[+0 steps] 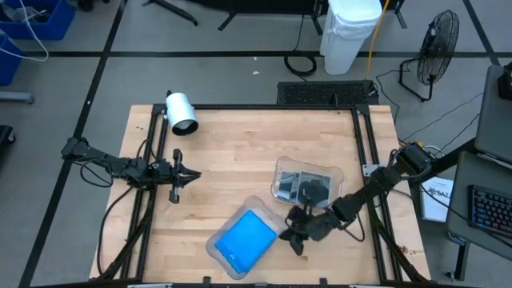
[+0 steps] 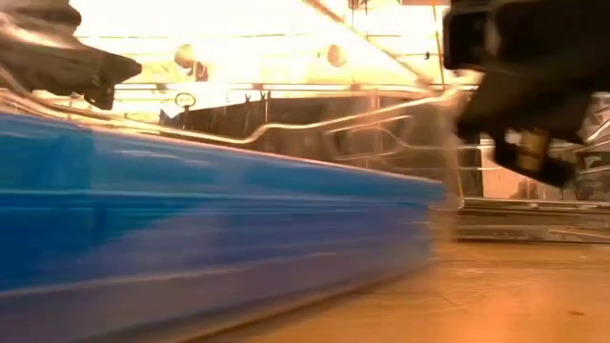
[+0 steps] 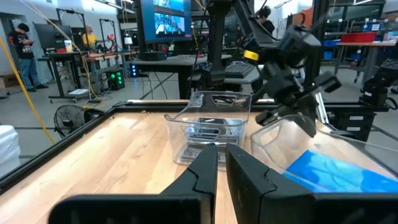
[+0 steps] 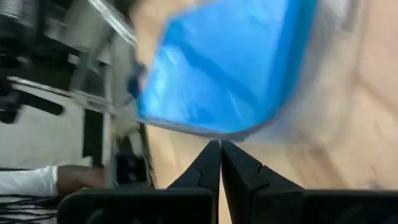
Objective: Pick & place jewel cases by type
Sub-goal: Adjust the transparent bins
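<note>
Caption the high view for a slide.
Right hand shut on the rim of the tray holding a blue jewel case; left hand waits at the table's left side.

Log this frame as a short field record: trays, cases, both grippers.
near tray: clear tray holding a blue jewel case
far tray: clear tray holding dark jewel cases
right gripper: shut, holding the near tray's edge beside the blue case
left gripper: shut, empty, waiting over the table's left side
surface: wooden table
</note>
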Motion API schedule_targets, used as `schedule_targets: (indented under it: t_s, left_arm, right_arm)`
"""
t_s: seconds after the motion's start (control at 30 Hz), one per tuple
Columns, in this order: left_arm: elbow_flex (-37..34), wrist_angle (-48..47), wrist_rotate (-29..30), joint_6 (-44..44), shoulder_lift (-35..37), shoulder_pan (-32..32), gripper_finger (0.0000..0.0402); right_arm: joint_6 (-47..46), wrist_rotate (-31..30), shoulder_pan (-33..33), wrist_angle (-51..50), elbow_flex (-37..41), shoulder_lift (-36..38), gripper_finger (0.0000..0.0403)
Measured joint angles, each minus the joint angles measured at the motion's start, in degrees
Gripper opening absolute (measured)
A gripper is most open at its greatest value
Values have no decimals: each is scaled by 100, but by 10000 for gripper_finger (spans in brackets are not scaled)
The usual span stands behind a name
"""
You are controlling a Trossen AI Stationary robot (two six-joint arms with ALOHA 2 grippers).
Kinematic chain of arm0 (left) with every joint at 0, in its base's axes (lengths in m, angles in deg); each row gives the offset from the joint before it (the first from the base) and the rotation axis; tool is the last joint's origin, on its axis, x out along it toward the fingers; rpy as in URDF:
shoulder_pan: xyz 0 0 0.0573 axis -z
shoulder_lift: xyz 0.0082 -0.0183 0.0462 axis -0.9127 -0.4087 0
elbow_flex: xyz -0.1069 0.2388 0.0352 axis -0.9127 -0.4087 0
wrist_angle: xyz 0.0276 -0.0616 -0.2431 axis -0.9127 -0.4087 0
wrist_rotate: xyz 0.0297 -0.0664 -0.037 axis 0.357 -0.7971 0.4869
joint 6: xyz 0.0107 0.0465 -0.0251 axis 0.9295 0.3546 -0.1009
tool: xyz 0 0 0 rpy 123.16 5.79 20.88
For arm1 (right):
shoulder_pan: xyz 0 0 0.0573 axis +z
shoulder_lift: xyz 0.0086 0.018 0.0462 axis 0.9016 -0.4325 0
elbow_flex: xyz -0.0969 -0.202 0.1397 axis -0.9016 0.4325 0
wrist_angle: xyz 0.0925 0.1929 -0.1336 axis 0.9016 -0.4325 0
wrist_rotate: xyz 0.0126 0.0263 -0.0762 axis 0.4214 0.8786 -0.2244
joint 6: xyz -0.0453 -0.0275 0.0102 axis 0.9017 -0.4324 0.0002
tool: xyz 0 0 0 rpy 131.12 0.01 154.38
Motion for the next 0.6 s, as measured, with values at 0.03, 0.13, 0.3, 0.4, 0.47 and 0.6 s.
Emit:
schedule_targets:
  t_s: [0.03,0.13,0.3,0.4,0.47,0.6]
  left_arm:
    - [0,0,-1,0,-1,-1,37]
    - [0,0,0,0,-2,-2,37]
    - [0,0,0,1,0,0,37]
    - [0,0,-2,0,-2,-1,37]
    - [0,0,0,0,-2,-2,37]
    - [0,-2,0,2,-1,-2,37]
  right_arm:
    - [291,12,-108,270,32,-2,6]
    - [1080,11,-416,848,49,-2,5]
    - [2071,48,-882,1319,49,-1,1]
    - [2628,243,-1183,1390,49,-2,1]
    - [3023,362,-1410,1372,-9,-2,1]
    - [3829,699,-1811,1054,-401,-2,1]
